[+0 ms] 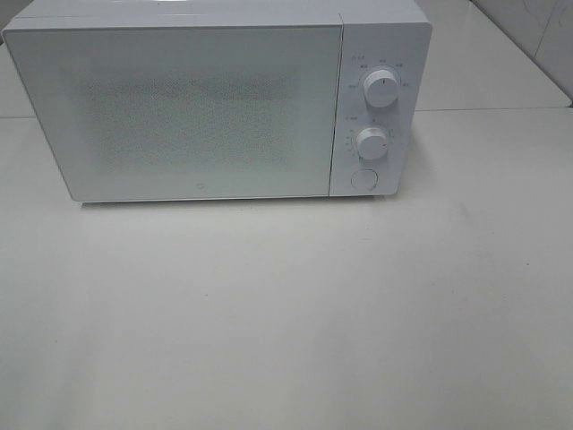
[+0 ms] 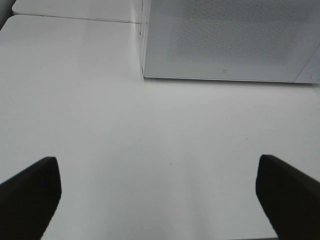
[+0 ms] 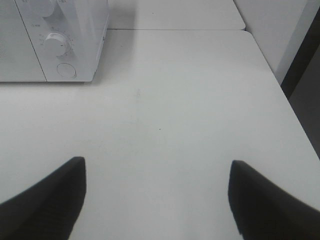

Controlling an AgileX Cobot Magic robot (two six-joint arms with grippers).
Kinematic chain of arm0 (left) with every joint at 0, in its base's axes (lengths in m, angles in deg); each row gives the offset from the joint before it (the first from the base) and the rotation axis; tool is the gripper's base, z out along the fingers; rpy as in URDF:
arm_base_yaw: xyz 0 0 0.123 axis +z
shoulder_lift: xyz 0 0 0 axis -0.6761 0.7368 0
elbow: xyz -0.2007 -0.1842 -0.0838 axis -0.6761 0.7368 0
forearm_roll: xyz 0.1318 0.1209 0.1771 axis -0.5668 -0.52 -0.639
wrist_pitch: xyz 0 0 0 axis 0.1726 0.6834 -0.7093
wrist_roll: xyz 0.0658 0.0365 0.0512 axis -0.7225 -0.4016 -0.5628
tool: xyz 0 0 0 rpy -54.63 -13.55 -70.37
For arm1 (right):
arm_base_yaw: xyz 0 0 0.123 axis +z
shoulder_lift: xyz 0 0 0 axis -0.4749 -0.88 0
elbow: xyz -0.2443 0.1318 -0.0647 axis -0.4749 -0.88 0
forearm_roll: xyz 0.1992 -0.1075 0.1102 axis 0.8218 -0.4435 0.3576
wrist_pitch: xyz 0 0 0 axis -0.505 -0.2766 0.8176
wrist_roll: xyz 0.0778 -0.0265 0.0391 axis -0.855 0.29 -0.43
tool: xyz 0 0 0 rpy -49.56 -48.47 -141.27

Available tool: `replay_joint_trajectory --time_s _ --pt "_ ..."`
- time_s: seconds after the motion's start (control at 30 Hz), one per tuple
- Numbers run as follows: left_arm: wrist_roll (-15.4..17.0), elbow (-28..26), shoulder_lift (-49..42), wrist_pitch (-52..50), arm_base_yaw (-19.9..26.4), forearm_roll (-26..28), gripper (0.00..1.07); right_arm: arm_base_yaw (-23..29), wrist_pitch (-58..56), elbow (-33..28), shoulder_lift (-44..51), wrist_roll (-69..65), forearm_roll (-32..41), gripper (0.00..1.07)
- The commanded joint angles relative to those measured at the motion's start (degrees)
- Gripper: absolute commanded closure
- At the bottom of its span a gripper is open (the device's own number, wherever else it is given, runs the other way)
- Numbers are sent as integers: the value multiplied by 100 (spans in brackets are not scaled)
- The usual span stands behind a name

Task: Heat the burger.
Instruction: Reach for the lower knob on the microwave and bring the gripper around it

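A white microwave (image 1: 197, 103) stands at the back of the white table (image 1: 286, 313) with its door shut. It has two round dials (image 1: 380, 90) and a round button (image 1: 363, 178) on its right panel. The burger is not in view in any frame. My left gripper (image 2: 157, 200) is open and empty above the table, in front of the microwave's left corner (image 2: 145, 75). My right gripper (image 3: 155, 200) is open and empty above the table, to the right of the microwave's dial panel (image 3: 65, 45). Neither gripper shows in the exterior high view.
A seam (image 1: 501, 109) between two table tops runs behind and to the right of the microwave. The table's right edge (image 3: 295, 120) drops off beside a wall. Bare table surface lies in front of the microwave.
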Motion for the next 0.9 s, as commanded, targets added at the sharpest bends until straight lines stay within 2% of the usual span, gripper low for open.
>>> replay_joint_trajectory --time_s 0.03,0.9 --pt "46 6 -126 -63 23 57 8 -17 29 -11 143 34 0 32" --pt "46 6 -120 -63 23 57 9 -17 29 -11 143 34 0 32"
